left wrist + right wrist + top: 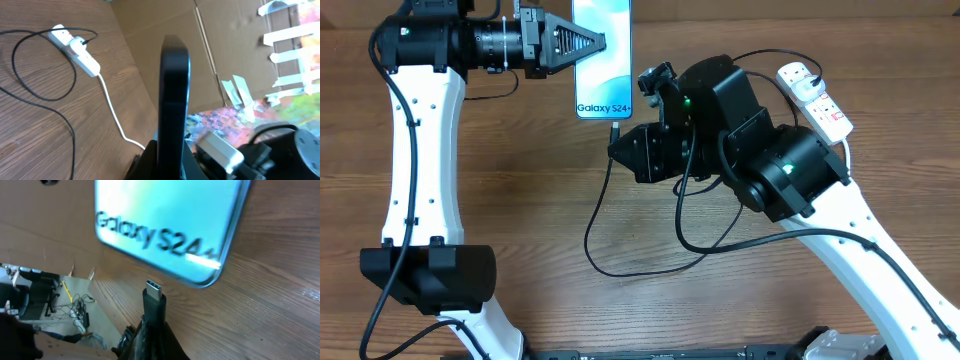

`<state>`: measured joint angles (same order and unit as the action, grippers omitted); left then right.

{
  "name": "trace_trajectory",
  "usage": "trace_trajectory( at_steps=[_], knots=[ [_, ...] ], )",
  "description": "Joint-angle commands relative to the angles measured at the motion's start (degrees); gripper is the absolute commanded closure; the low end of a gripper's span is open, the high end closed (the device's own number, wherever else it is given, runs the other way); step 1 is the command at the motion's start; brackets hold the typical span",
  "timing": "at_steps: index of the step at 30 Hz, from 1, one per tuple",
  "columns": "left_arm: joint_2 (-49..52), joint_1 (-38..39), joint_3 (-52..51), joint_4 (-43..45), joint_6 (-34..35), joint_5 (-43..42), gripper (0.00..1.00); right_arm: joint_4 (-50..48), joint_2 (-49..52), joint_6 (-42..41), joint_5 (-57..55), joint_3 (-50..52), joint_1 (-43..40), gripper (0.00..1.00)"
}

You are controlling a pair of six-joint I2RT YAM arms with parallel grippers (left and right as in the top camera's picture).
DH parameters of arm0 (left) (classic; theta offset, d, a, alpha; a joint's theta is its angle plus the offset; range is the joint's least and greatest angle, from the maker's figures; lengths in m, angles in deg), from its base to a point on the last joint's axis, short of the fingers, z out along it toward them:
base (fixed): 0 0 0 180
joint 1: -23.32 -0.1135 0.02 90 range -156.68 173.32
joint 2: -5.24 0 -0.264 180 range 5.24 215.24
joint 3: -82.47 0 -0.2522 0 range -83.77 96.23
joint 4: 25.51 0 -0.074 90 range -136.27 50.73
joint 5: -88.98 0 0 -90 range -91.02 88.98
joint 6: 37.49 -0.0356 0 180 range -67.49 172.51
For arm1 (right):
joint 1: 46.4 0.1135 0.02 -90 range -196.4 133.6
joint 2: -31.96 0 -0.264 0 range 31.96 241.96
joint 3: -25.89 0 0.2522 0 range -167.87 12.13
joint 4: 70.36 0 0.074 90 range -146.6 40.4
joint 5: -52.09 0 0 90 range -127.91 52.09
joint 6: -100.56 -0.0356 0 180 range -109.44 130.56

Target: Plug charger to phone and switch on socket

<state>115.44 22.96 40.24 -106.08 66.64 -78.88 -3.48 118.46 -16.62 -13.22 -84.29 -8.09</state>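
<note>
The phone (602,58) has a lit blue-cyan screen reading "Galaxy S24+". My left gripper (588,42) is shut on its side and holds it at the far middle of the table. In the left wrist view the phone (174,100) shows edge-on between the fingers (167,162). My right gripper (620,143) is shut on the charger's small black connector (616,130), just below the phone's bottom edge. In the right wrist view the connector (155,300) points up at the phone (170,225) with a small gap. The charger cable (620,262) loops over the table. The white socket (813,96) lies at the far right.
The socket also shows in the left wrist view (75,47) with its thick white cord (114,115) and the white plug in it. Brown cardboard (200,55) stands behind the table. Both arm bases stand at the front edge.
</note>
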Motion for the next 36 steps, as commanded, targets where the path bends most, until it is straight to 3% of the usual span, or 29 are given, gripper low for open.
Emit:
trace_trajectory(
  at_steps=[1,36],
  knots=[
    [-0.79,0.13,0.55,0.24,-2.21,-5.4,0.96,-1.05,0.94,-1.38,-0.63,-1.42,0.33,0.96],
    [-0.79,0.33,0.55,1.01,-2.86,-2.73,0.96,-2.01,1.97,-2.84,2.8,-1.42,0.66,0.96]
  ],
)
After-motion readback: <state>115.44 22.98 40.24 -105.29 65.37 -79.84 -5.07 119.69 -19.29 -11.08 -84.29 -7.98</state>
